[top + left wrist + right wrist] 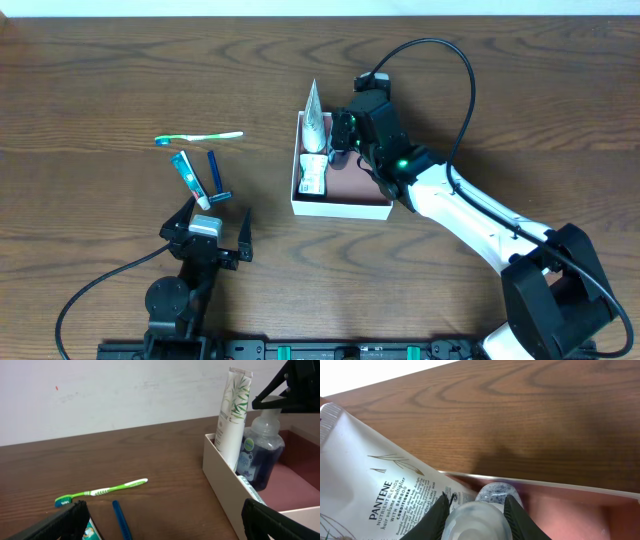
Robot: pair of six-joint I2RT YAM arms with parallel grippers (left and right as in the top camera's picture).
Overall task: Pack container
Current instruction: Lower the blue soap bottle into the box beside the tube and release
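A dark, grained wooden table [120,60] stands before a plain white wall [100,395].

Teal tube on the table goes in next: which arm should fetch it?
Left. The left gripper is open right beside the teal tube, while the right gripper is shut on the blue bottle inside the container.

1. a robotics lab bench: a black robot arm [185,295] and a white-and-black robot arm [470,212] sit at a dark brown wood-grain table [100,60].
2. a thin black cable [470,90] loops over it.
3. a plain white wall [125,390] behind; a shallow white cardboard box [340,209] holds a white plastic tube [315,120].
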